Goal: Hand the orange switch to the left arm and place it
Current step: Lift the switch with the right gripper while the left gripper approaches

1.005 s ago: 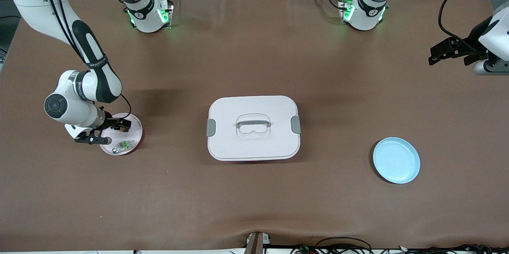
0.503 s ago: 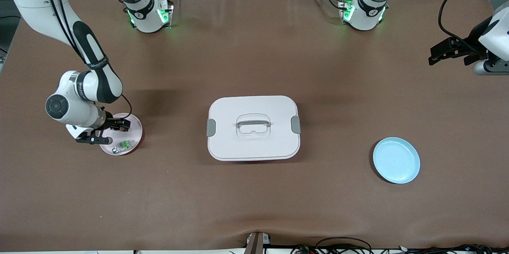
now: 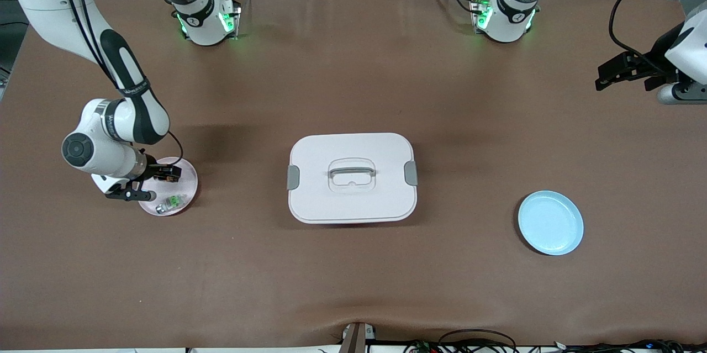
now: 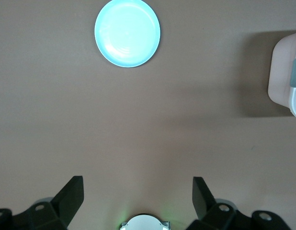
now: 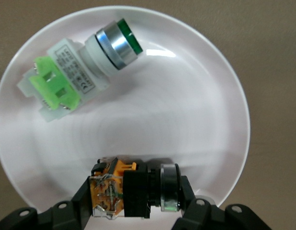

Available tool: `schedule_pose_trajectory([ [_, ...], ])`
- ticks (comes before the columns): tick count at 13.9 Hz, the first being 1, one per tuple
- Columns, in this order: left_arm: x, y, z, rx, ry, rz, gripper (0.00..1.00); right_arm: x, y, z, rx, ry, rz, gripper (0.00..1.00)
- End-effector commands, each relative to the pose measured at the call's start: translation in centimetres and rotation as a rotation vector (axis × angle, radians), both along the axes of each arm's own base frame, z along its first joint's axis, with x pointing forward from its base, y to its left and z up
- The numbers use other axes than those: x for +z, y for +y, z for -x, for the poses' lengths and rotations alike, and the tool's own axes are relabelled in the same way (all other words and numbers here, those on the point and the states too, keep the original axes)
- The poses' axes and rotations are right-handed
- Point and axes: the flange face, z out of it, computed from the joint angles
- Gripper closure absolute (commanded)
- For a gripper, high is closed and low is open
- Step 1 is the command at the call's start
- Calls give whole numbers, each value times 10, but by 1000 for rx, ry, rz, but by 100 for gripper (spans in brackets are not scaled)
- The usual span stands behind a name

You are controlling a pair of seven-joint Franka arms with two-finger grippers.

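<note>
Now the right end effector [image 5: 133,201] clamps the orange switch [image 5: 131,190] between its fingers — over the pink plate [image 5: 205,110].

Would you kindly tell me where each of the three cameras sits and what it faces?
Front view: high across the table, facing both arms; box in the middle.
Left wrist view: on the left arm, looking down past the open left gripper at the blue plate.
Right wrist view: on the right arm, looking down at the pink plate; the right gripper is shut on the orange switch.
Shared: the blue plate and box appear in the front and left wrist views.
</note>
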Motion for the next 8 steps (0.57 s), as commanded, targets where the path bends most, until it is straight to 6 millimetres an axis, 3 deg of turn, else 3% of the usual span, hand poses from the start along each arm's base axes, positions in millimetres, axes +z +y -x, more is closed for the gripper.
schedule_pose_trajectory([
  [1,13,-13,10,-30,16,21,0,50,5,-24,-95,80,-120,100],
  [4,39,-26,17,-31,19,157,0,108,11,-46,-171,178,-159,100],
  [8,52,-47,24,4,53,405,0,159,39,-51,-358,263,-267,100],
])
